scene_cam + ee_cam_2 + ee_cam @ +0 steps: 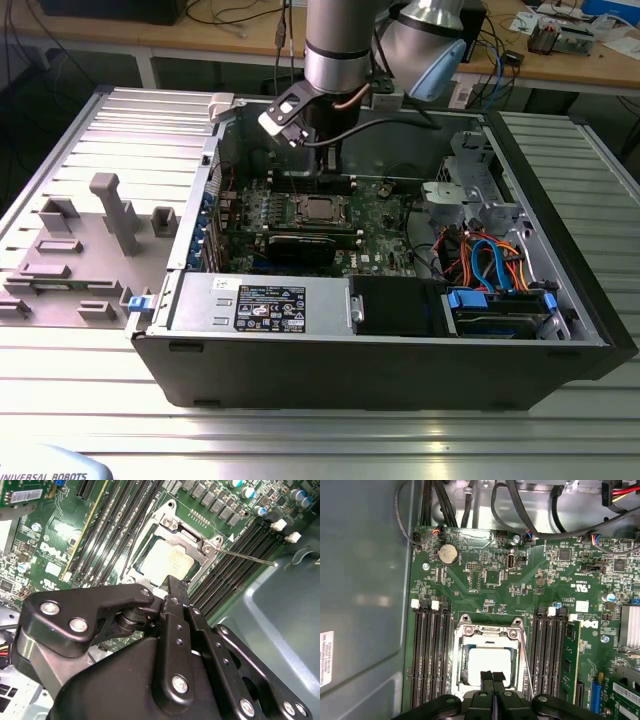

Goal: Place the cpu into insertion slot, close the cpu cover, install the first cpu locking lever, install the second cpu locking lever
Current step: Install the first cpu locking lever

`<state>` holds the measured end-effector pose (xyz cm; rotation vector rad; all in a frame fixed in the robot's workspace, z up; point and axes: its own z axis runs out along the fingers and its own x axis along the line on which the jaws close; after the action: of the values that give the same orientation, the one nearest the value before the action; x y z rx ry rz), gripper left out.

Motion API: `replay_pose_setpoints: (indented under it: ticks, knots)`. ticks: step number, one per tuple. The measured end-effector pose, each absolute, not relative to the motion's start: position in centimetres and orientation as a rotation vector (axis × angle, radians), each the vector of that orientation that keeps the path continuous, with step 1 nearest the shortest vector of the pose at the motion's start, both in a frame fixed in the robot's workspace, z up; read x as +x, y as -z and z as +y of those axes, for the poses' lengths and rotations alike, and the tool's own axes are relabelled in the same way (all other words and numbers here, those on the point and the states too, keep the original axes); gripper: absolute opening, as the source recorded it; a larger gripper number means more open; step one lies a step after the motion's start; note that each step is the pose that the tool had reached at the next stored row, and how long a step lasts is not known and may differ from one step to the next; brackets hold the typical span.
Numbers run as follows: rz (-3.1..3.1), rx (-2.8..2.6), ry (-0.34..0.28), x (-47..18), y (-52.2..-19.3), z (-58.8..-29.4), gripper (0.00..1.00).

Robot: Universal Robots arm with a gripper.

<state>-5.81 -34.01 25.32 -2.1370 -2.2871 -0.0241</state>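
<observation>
In the exterior view, an open computer case (560,300) lies on the grey slatted table (300,440). The insertion slot (299,210) sits on the green board about mid-case. The cpu (320,209) lies flat inside the slot, its pale metal face up. The arm (340,50) comes down into the case directly over the slot's far edge.

In the second wrist view, the end effector (172,586) hovers just above the near edge of the slot. Its two black fingers are pressed together and hold nothing. The cpu (167,560) is seated in the slot. The cpu cover (186,531) appears to lie down around it, framing the chip in its square window. A thin locking lever (247,558) juts away from one corner of the slot over the memory sockets. I judge it is not latched.

In the first wrist view, the fingertips of the end effector (493,676) sit together over the cpu (487,661), close to the middle of the slot. I cannot tell whether they touch it. The cover (490,631) rings the chip, and a lever (526,665) runs along one side of the slot. Memory sockets (430,655) flank the slot on both sides.

The chip is probably light, stiff and smooth-topped, so it would be slippery. The contacts beneath it are likely fragile, so any pressing should be gentle and flat. The cover is thin, stiff sheet metal. The lever looks like springy wire and is best pushed near its free end.
</observation>
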Motion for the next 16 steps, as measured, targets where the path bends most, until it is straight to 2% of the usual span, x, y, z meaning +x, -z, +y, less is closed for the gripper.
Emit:
replay_pose_setpoints:
  ticks: [16]
  knots:
    - [-2.531,-1.838,0.022,-5.81,-25.35,-34.01,0.11]
